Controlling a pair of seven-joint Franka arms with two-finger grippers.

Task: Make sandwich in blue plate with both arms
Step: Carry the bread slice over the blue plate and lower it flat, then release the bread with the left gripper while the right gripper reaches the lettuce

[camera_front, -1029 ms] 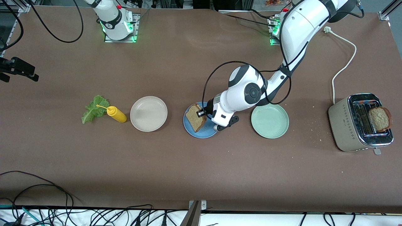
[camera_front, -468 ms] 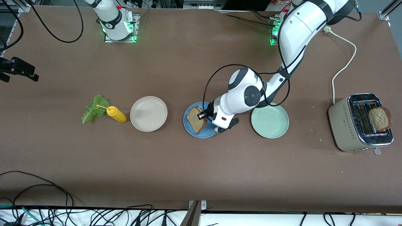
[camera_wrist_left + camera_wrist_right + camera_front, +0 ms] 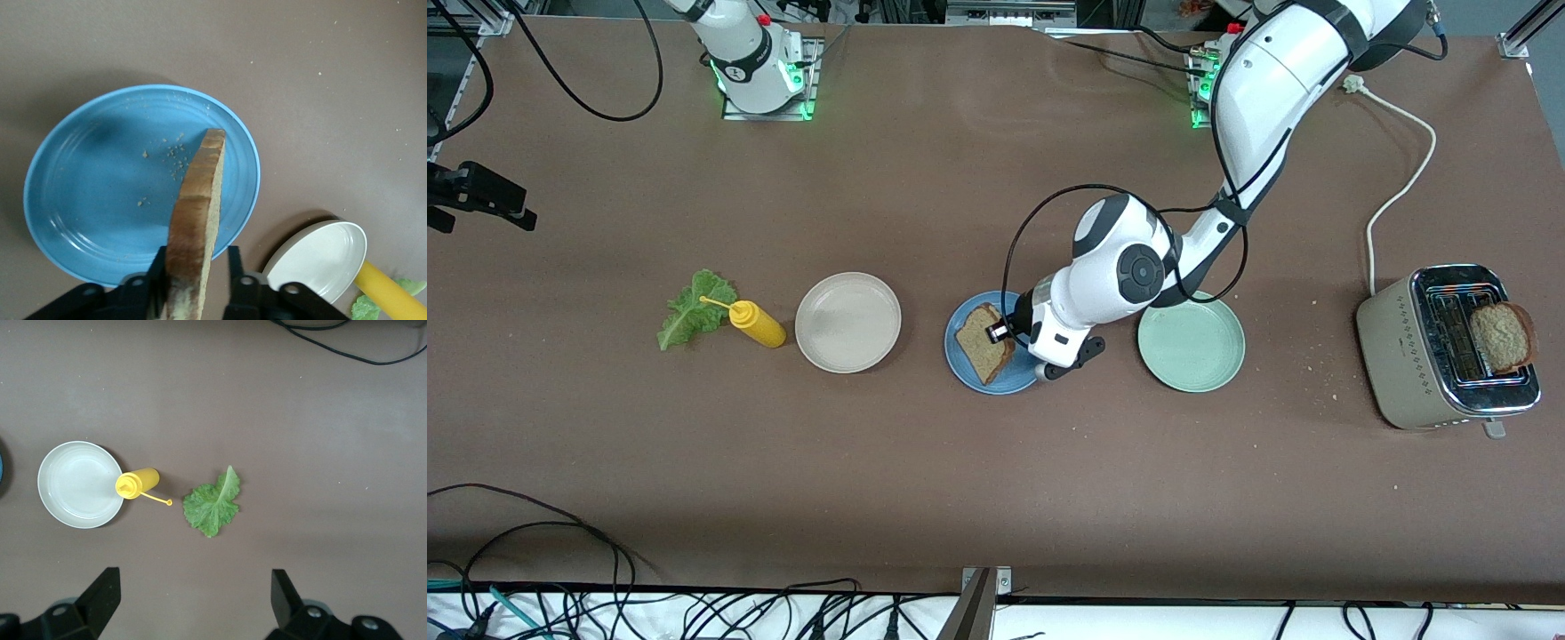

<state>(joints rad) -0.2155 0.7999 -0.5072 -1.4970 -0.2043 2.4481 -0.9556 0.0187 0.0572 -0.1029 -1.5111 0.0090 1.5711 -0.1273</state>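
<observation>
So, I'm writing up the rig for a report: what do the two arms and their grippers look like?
Both are white, rounded, jointed arms with black joint sections and green-lit bases. The left arm carries looping black cables; its left gripper has black fingers. The right arm shows little more than its base; the right gripper is also black, with wedge-shaped fingers.

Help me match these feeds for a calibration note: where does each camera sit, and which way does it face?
Front view: high across the table, facing both arm bases; shows the left arm over the blue plate.
Left wrist view: on the left wrist, looking down on the blue plate; the left hand brackets a bread slice.
Right wrist view: high above the lettuce leaf; the open right hand shows.
Both wrist views share the beige plate.
</observation>
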